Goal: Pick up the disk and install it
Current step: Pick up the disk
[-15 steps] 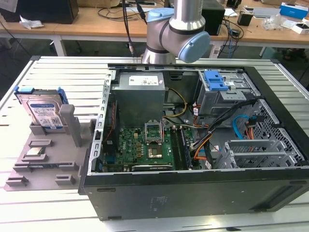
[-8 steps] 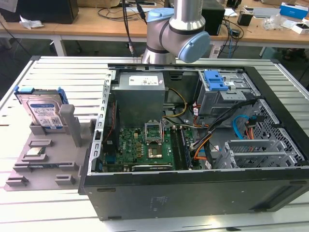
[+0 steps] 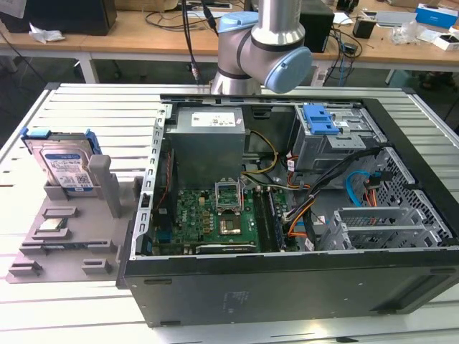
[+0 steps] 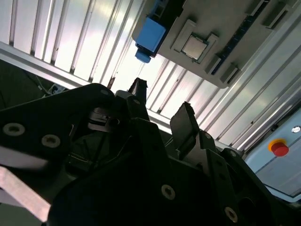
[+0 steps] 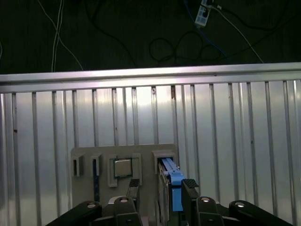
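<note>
Over on the exterior view's left, the disk [image 3: 64,161] is sitting upright in its grey holder [image 3: 93,229] on the desk [image 3: 93,107] while the gripper [image 5: 161,188] is hanging open and empty well away, so I'm guessing it's lining up for the pick, needing a square approach onto the disk's side edges.

Slatted metal table [image 3: 100,107]. Carries grey plastic holder [image 3: 90,215] toward exterior view's left and open computer case [image 3: 287,287] just beside it toward exterior view's right, both lying flat on slats.
</note>
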### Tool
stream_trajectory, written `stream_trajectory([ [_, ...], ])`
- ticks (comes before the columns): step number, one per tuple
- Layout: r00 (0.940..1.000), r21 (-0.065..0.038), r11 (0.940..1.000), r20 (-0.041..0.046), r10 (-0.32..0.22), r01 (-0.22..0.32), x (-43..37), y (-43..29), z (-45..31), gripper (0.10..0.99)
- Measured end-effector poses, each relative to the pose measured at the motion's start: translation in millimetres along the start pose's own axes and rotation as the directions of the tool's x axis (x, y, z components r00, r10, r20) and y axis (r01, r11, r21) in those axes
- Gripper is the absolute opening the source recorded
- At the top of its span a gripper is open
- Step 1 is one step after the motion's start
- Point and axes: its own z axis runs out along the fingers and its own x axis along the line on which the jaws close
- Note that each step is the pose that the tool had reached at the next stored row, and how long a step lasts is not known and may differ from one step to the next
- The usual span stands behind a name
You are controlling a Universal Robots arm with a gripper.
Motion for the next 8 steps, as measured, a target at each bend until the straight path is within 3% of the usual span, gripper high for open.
stream_trajectory([
  [2, 1.0, 0.0, 1.0, -0.0002, 0.0, 0.0, -0.1, -2.2, -0.1, 0.482],
  [8, 1.0, 0.0, 1.0, -0.0006, 0.0, 0.0, -8.4, -21.5, -0.5, 0.482],
])
